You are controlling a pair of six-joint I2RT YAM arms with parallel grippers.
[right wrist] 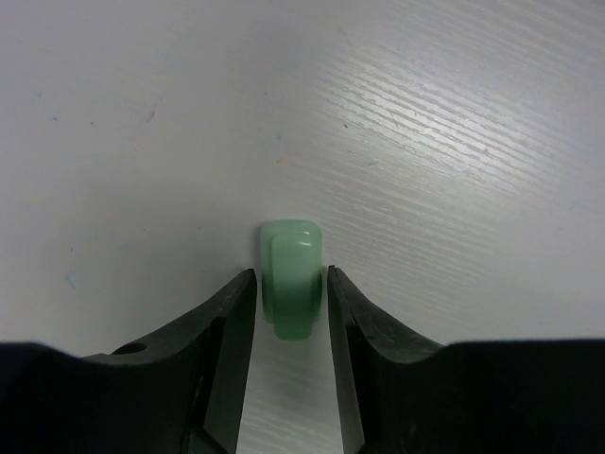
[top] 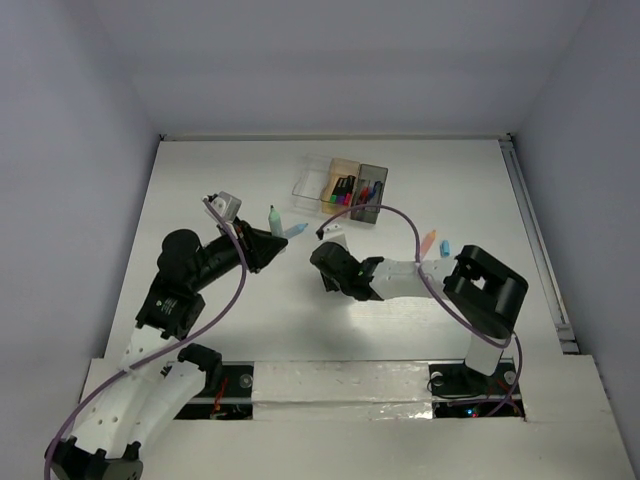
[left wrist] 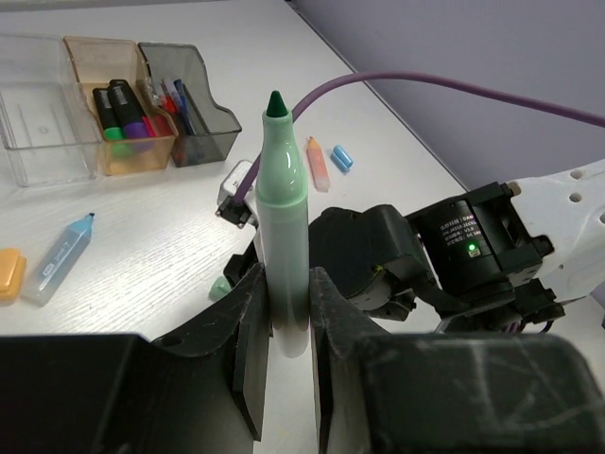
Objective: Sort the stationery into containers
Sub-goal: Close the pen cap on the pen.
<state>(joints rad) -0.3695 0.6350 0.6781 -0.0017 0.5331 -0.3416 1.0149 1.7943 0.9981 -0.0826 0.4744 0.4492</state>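
We find the green marker (left wrist: 282, 189) uncapped and upright, its dark tip pointing up, over the middle of the counter (top: 200, 180) a little to the left of centre. The left gripper (left wrist: 284, 284) is clenched on the marker's lower barrel, one finger on each side.

The green cap (right wrist: 293, 265) lies apart from the marker, low against the counter surface near its centre. The right gripper (right wrist: 291, 276) is partly open around it, and neither jaw grips its sides. In the left wrist view the right arm sits just beside the left gripper.

A light-blue marker (left wrist: 61, 257) lies flat on the counter just beyond the left gripper, toward the far edge. An orange piece (top: 428, 240) and a blue piece (top: 445, 248) lie side by side toward the right edge, well apart from both grippers.

Three boxes stand touching in a row near the far edge, right of centre. The clear box (left wrist: 38, 142) is the leftmost. The tan-orange box (left wrist: 113, 156) holds stubby markers with green, purple and pink parts. The dark grey box (left wrist: 203, 132) is the rightmost and holds thin red and blue pens.

A purple cable (left wrist: 454, 87) arches over the right arm.
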